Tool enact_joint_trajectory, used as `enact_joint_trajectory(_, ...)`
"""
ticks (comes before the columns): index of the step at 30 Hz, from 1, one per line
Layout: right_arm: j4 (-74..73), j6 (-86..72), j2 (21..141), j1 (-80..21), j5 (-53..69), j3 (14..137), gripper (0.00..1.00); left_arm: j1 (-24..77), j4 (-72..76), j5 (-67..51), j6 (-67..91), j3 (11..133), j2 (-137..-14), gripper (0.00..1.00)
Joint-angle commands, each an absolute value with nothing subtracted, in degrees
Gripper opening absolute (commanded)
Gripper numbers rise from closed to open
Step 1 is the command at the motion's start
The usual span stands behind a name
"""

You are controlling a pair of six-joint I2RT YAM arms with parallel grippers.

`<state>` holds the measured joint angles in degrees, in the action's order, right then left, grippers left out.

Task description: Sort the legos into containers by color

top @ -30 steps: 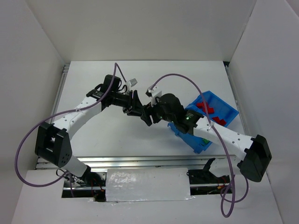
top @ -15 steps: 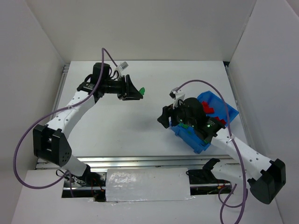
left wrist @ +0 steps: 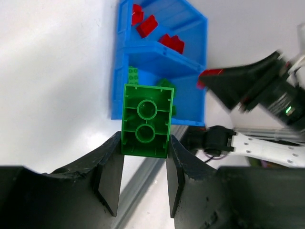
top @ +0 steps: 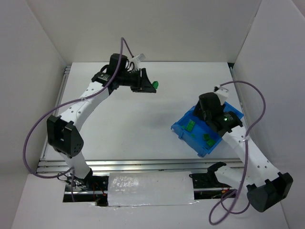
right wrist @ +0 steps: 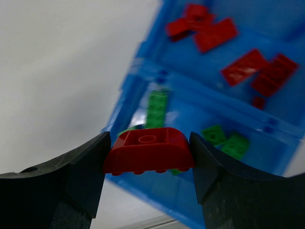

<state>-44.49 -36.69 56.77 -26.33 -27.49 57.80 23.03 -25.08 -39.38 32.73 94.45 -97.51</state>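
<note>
On the tabletop [top: 124, 119] I see no loose legos from above. In the last 1 second the arms have split from their huddle at mid-table. The left arm [top: 81, 105] has swung to the far side, well apart from the bin [top: 180, 131]. The right arm [top: 248, 152] has drawn back until its wrist hangs over the bin's far half. The bin sits at the right, with red legos [left wrist: 151, 24] beyond the divider [left wrist: 157, 52] and green legos [top: 208, 139] on the near side. The left fingers [left wrist: 112, 167] grip a green lego [left wrist: 145, 119]; the right fingers [right wrist: 86, 167] pinch a red lego [right wrist: 147, 149]. I judge both picks done, with 2 drops left: red looks close, green needs a long carry.
</note>
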Motion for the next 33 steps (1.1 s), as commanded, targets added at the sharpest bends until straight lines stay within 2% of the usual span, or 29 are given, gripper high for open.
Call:
enact_joint_trajectory(1,-47.7,-40.3,58.4,-14.8,-32.8,59.8,0.0,29.3,-30.7,-34.0,27.7,103.2,-104.1,0.0)
enact_joint_trajectory(5,-46.8,-39.5,64.3,-8.4,-33.9,62.0,0.04,35.7,-37.2,-30.0,24.5,115.0,-111.1,0.0)
enact_joint_trajectory(7,-46.8,-41.1,68.3,-5.5,-33.7,62.5,0.1,38.7,-37.1,-30.1,25.0,116.4,-113.6,0.0)
enact_joint_trajectory(11,-45.3,-43.9,72.2,-2.7,-31.7,64.9,0.11,41.9,-33.1,-31.9,28.1,117.7,-116.4,0.0)
enact_joint_trajectory(12,-45.0,-44.2,73.1,-2.6,-32.6,65.6,0.31,42.4,-32.3,-32.3,28.3,118.0,-116.9,0.0)
enact_joint_trajectory(14,-44.6,-44.2,74.6,-2.0,-32.9,67.8,0.35,43.7,-31.8,-32.3,28.8,118.4,-117.9,0.0)
enact_joint_trajectory(15,-44.9,-44.5,75.1,-1.7,-33.0,68.7,0.53,43.9,-31.6,-32.6,28.8,118.4,-117.9,0.0)
enact_joint_trajectory(17,-46.3,-44.9,76.4,-0.4,-32.9,70.9,0.74,44.6,-30.9,-33.0,28.9,118.3,-118.1,0.0)
enact_joint_trajectory(18,-47.0,-45.3,77.2,-0.4,-32.8,71.6,0.99,44.7,-30.9,-32.4,28.9,118.2,-118.0,0.0)
enact_joint_trajectory(25,-44.4,-41.3,71.0,-0.4,-29.1,72.2,1.0,45.1,-28.0,-32.9,29.6,115.4,-117.4,0.0)
enact_joint_trajectory(28,-47.9,-41.6,71.5,-0.4,-28.7,74.3,1.0,45.4,-26.2,-32.7,30.1,114.5,-117.8,0.0)
enact_joint_trajectory(33,-48.3,-42.1,63.9,-0.4,-18.5,74.7,1.0,47.8,-30.8,-30.5,27.0,120.4,-123.0,0.0)
